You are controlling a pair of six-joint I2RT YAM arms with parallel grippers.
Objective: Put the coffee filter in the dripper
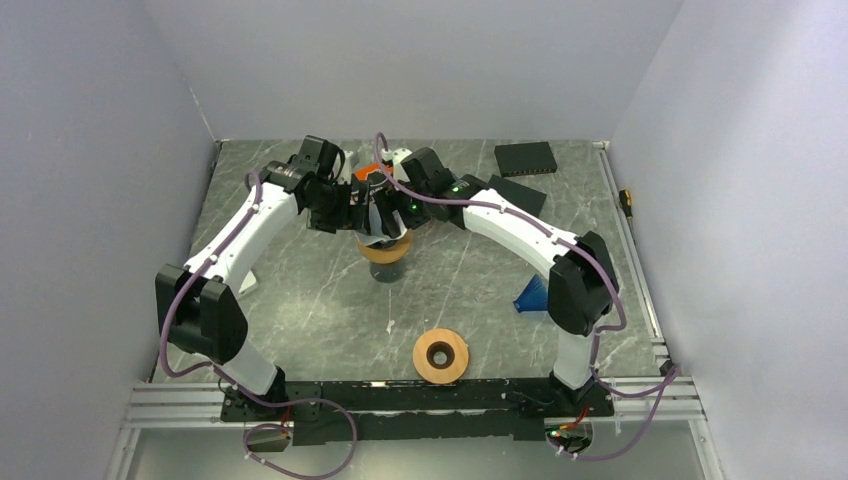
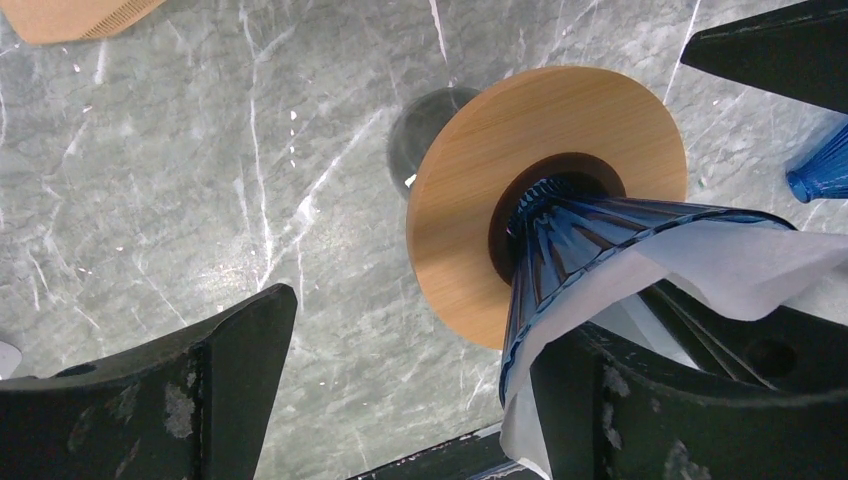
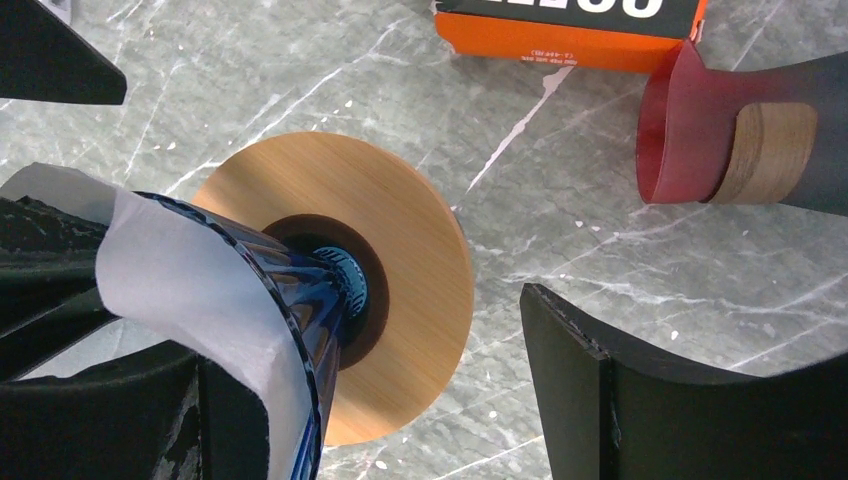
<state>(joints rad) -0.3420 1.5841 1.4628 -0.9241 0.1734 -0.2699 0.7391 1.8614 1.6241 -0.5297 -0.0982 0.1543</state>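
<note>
On the tabletop [image 1: 300,300], the blue dripper [image 2: 560,240] stands on its wooden ring [image 2: 500,150]. The left hand [image 2: 415,330] and right hand [image 3: 365,335] both gape apart, straddling its wall. The paper filter [image 2: 740,265] is inside, with one edge flopped over the rim; seating it properly looks left to do.

The blue ribbed dripper [image 2: 570,240] sits in a round wooden collar [image 2: 480,190] above the grey marble table [image 2: 150,180]. The white coffee filter [image 2: 740,265] drapes over its rim. The left gripper [image 2: 415,335] is spread wide, one finger at the filter's edge.
</note>
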